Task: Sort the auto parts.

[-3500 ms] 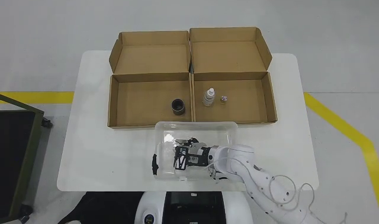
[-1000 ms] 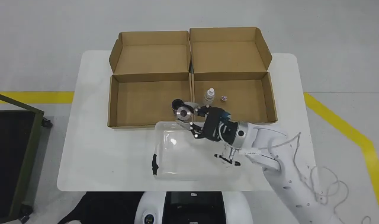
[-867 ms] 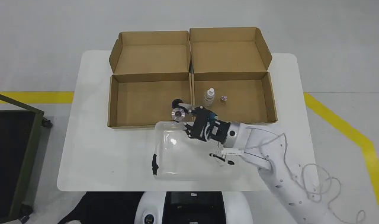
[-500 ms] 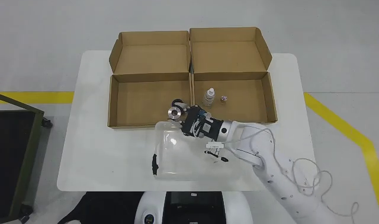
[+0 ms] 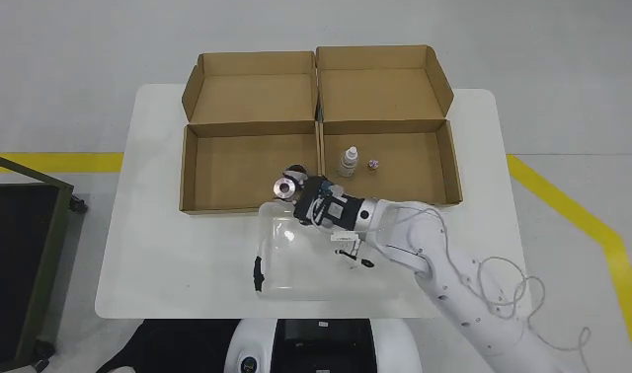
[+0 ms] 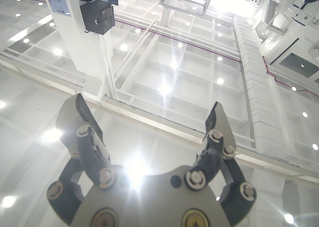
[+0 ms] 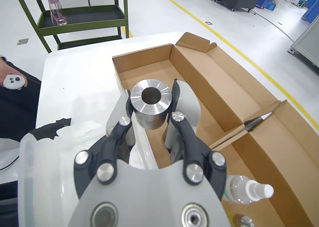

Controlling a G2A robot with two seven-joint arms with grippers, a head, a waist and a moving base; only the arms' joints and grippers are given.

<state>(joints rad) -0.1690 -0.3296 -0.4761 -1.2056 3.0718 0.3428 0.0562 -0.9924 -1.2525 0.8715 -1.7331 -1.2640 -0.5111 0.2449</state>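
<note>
My right gripper (image 5: 291, 190) is shut on a short steel sleeve (image 5: 283, 186) with a round bore. It hangs over the near right corner of the left cardboard box (image 5: 232, 171). In the right wrist view the sleeve (image 7: 151, 107) sits upright between the right gripper (image 7: 152, 98) and its two fingers, above the box floor (image 7: 154, 75). A dark ring (image 5: 295, 170) lies in that box just behind, partly hidden. The right cardboard box (image 5: 420, 166) holds a small spray bottle (image 5: 348, 160) and a tiny part (image 5: 373, 163). My left gripper (image 6: 149, 105) is open, pointing up at a ceiling.
A clear plastic bin (image 5: 326, 260) stands on the white table (image 5: 158, 235) in front of the boxes, under my right arm. Both box lids (image 5: 321, 82) stand open at the back. The spray bottle (image 7: 249, 191) lies close beside my right wrist.
My right gripper has lifted the steel sleeve out of the clear bin and carried it toward the back, over the left box's near edge. The boxes and bottle have stayed put.
</note>
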